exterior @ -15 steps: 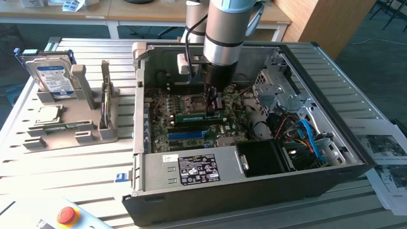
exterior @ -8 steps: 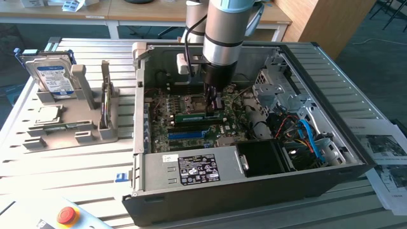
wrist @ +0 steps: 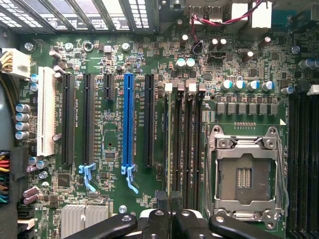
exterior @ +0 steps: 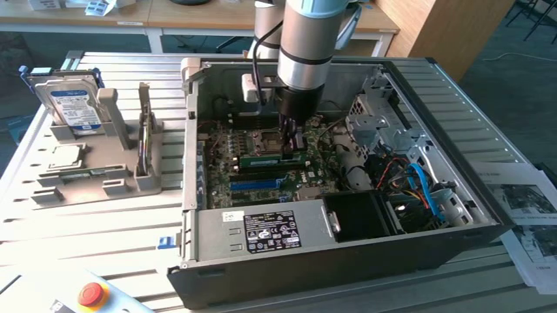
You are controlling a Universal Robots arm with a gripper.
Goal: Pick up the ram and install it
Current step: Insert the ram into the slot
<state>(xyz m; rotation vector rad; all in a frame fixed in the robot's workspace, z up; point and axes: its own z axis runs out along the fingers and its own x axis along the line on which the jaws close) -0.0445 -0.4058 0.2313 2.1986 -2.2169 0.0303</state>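
The gripper (exterior: 291, 138) stands deep inside the computer case (exterior: 348, 261), its fingers (wrist: 160, 200) clenched, as far as I can make out, on the ram (exterior: 271, 158), which lies along a memory slot (wrist: 178, 144) beside the processor socket (wrist: 245, 174). Seating looks the step in hand, calling for a straight, level press. Slot latches crowd close, and the only free room is overhead.

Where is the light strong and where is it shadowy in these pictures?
Exterior view: the slatted table catches bright light, while the computer case is shadowed inside, under the arm. Wrist view: the motherboard is evenly lit, bright glare comes through the vent slats, the gripper looks dark.
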